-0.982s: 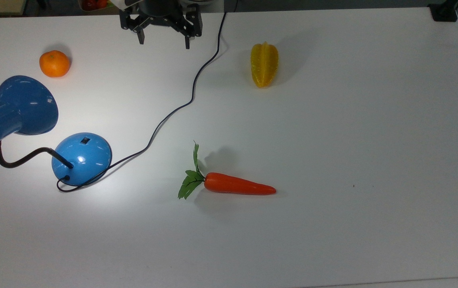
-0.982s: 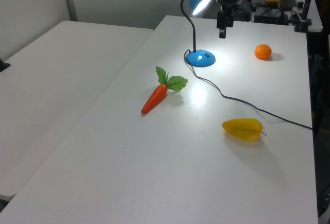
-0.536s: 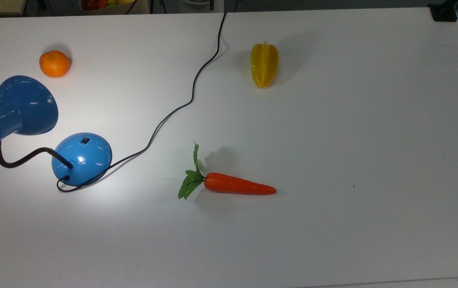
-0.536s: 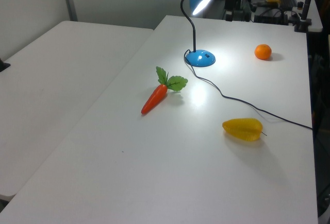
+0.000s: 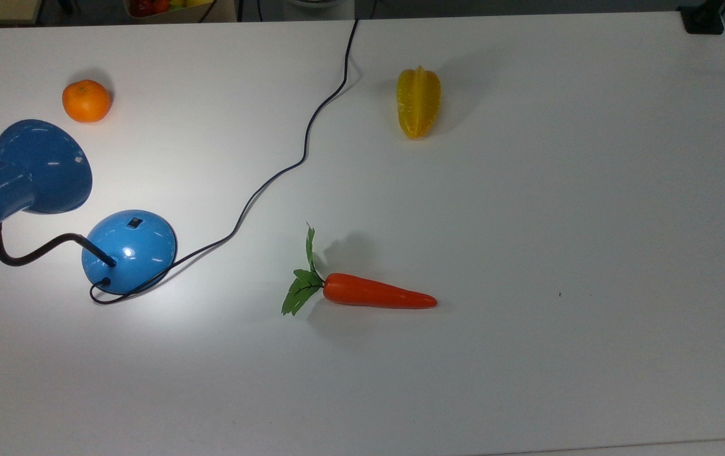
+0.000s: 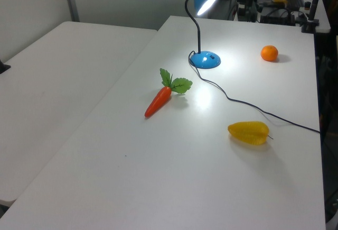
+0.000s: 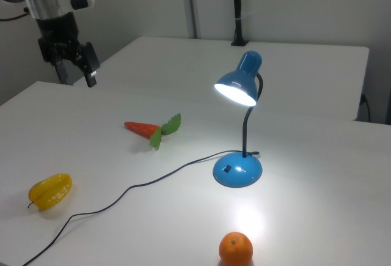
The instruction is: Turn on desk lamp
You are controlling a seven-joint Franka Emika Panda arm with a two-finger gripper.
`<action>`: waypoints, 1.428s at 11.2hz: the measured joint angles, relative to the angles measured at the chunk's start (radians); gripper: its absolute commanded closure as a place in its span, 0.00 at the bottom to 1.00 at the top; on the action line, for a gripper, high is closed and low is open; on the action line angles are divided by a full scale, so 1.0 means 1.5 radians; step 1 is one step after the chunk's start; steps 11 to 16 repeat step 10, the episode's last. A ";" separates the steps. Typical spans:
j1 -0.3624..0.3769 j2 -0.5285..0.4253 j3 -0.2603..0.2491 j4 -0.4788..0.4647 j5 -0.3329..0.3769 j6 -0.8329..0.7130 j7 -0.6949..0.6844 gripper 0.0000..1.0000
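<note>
My hand [image 7: 76, 81] hangs in the air at the right view's upper left, over the counter's [image 5: 590, 190] far edge. Its fingers are spread and grip nothing. It is well apart from the desk lamp [image 7: 238, 168].

The lamp stands near the top view's left edge and is lit. Its base [image 5: 129, 251] sits flat on the counter, with the small black switch [image 5: 135, 222] on the dome's side toward the top view's top. The gooseneck [image 7: 246, 133] rises upright in the right view, then bends over. The shade [image 7: 237, 87] opens downward, tipped toward the right view's lower left.

In the top view the shade's narrow cap is cut off by the frame's left edge, and the cord [image 5: 273, 177] leaves at the top edge.

An orange [image 5: 86, 100] lies just beyond the shade. A carrot [image 5: 378, 294] and a yellow fruit [image 5: 418, 102] lie farther off, with open counter to the top view's right of them.
</note>
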 measured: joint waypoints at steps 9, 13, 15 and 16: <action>-0.005 0.041 -0.014 0.012 0.014 0.071 -0.112 0.00; -0.005 0.041 -0.014 0.012 0.014 0.071 -0.112 0.00; -0.005 0.041 -0.014 0.012 0.014 0.071 -0.112 0.00; -0.005 0.041 -0.014 0.012 0.014 0.071 -0.112 0.00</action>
